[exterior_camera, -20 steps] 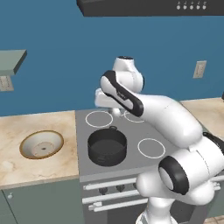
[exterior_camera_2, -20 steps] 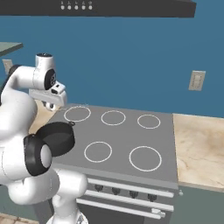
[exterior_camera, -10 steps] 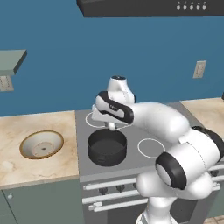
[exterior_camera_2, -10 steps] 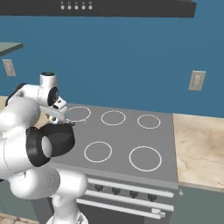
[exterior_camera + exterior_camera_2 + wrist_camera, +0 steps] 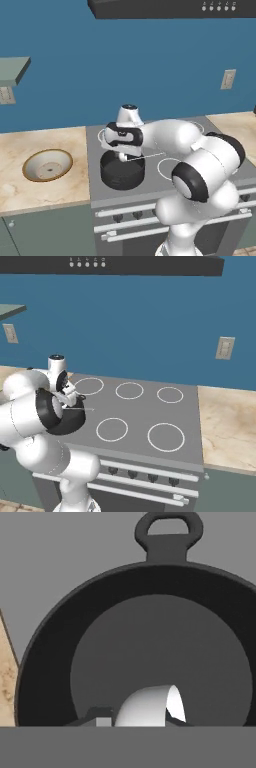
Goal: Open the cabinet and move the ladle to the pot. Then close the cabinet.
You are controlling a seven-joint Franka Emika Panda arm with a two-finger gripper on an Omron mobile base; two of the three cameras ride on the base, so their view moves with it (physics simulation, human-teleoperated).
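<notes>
Hand view looks straight down into the pot [image 5: 160, 657], directly below the gripper [image 5: 135, 722], with the ladle's pale bowl end [image 5: 150, 707] hanging between the fingertips over the pot's floor. Left base view has the gripper [image 5: 122, 157] just above the pot [image 5: 121, 172], closed on the ladle [image 5: 142, 157], thin handle running level, away from the gripper toward the arm's elbow side. Fingertips mostly cut off at the hand view's bottom edge; grip contact hard to make out. Cabinet fronts in sight below the counter.
</notes>
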